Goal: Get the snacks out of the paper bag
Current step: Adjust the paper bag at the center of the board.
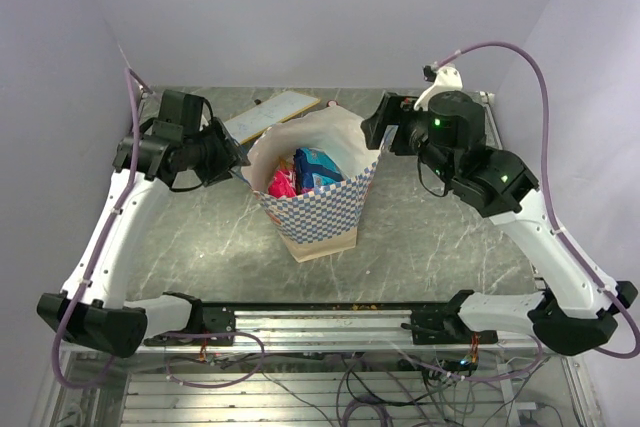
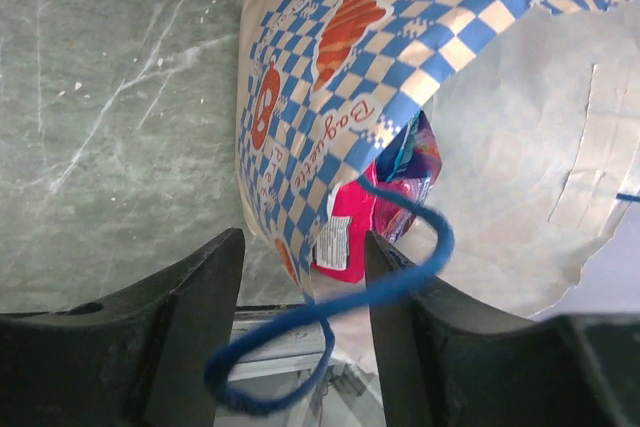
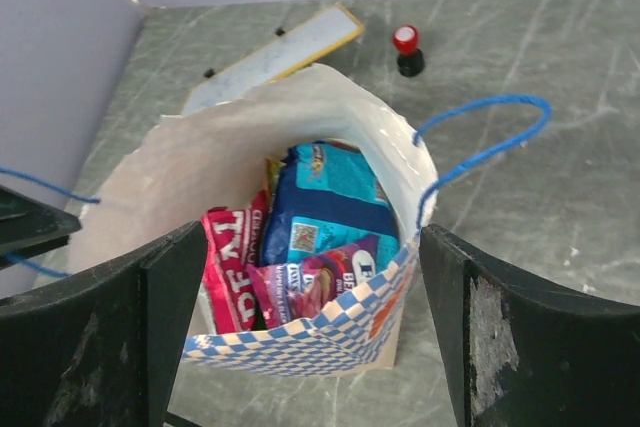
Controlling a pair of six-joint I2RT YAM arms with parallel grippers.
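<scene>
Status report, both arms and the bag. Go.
Left gripper open, astride paper bag rim. Right gripper open at bag mouth. Snacks inside. Cord handle looped between left jaws.

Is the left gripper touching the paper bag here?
Cannot tell. Left wrist view: the paper bag and its blue cord handle pass between the open fingers of the left gripper, but neither contact nor gap shows plainly.

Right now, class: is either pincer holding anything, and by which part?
Nothing is held. The left pincer straddles the paper bag at its rim and blue cord handle, jaws open; the right pincer stands open beside it.
</scene>
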